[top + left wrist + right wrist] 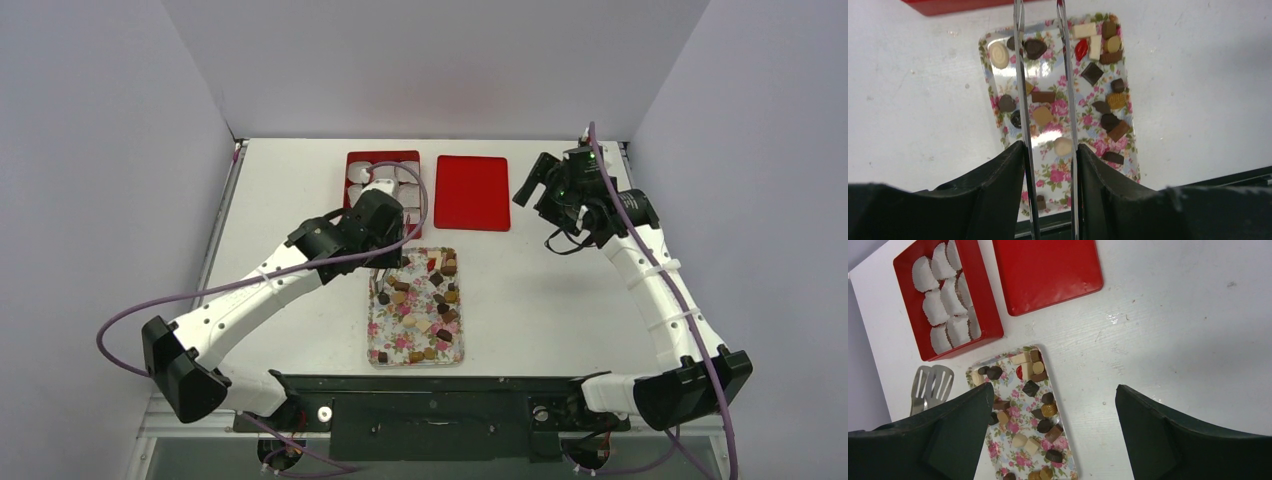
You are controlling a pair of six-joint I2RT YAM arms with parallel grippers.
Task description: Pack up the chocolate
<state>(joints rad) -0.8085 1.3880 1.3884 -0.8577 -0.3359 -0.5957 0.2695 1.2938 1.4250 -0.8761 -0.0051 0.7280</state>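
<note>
So the left gripper [1050,150] is clamping its jaws on a pair of thin metal tongs [1019,75], one black finger pressing on each blade from the outside. Makes sense, the pieces are looking way too small for those chunky fingers. The blades are standing apart with nothing pinched between them, reaching out around the far left corner of the flower-patterned rectangular tray [1055,175].

All the chocolate [1092,73], little dark, tan and cream pieces plus a red one, is sitting loose on that tray. I'm not seeing any in the square red box [983,295] yet, and the pleated white paper cups [935,312] that show are looking empty. The box is sitting just beyond the tray with its flat red lid [1048,270] lying beside it, so the cups are open for dropping pieces in.

The right gripper [1054,390] is hovering over the far right of the white table [560,300], jaws spread wide and carrying nothing. I'm guessing it's parked out of the way. My read is that packing is barely getting started, and pinching one piece is coming next.
</note>
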